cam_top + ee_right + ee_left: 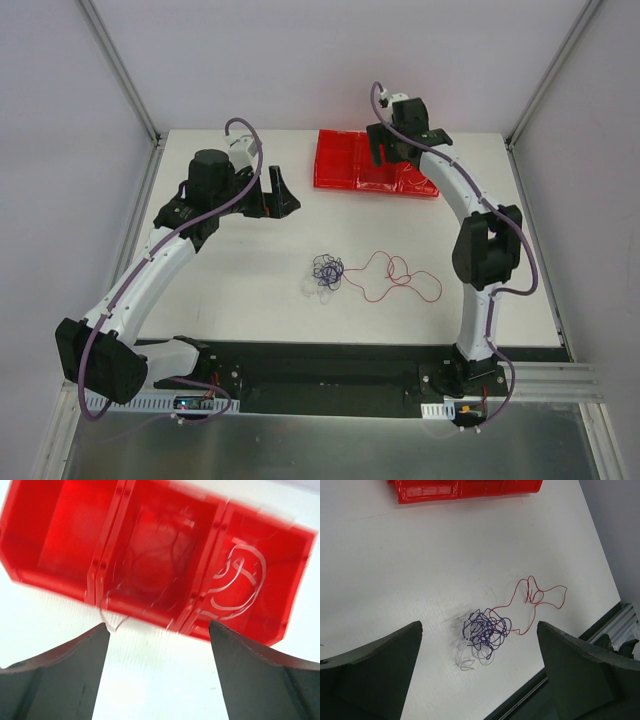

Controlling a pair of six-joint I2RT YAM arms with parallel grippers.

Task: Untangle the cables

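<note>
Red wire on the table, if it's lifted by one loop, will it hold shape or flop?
Probably floppy: the red wire is very thin and lies in loose curls, so it would likely sag. It looks light, so a push may just slide it. One end runs into the purple-blue clump, so lifting may drag that along.

The left arm (150, 275) and right arm (450, 185) are wearing white shells, black joints (487, 250) and purple hoses (246, 126). The left gripper (479, 626) is looking dark grey.
</note>
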